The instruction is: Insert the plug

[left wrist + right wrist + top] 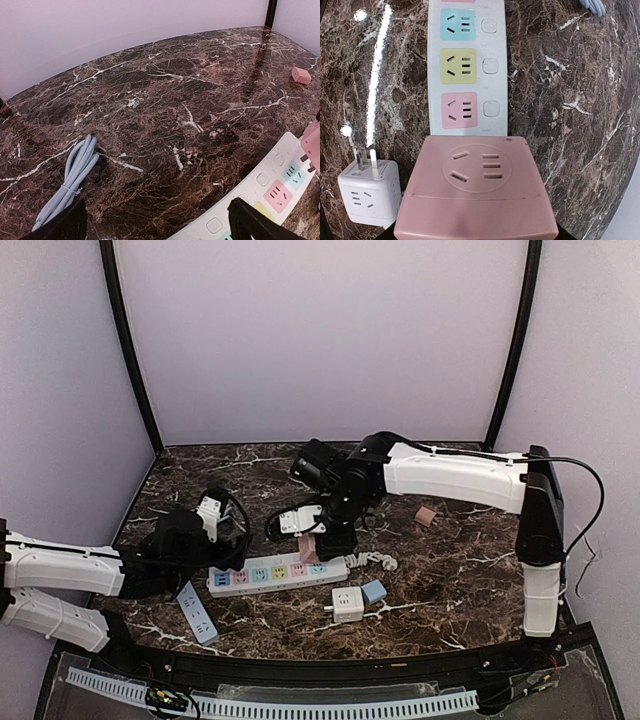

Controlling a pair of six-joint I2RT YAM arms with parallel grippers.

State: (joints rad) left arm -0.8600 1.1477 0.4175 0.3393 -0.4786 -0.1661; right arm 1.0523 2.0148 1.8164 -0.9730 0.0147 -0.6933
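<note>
Pink cube plug (475, 185) clamped in right end effector (312, 538), over right part of white power strip (275, 573); seated or not, cannot tell. Pink socket (459, 110) uncovered just left of plug. White cube adapter (347, 604) and blue cube (374, 591) just near of strip on marble surface (450, 580). Left end effector (157, 227) fingers wide apart, empty, at strip's left end. Small pink cube (426, 516) far right.
</note>
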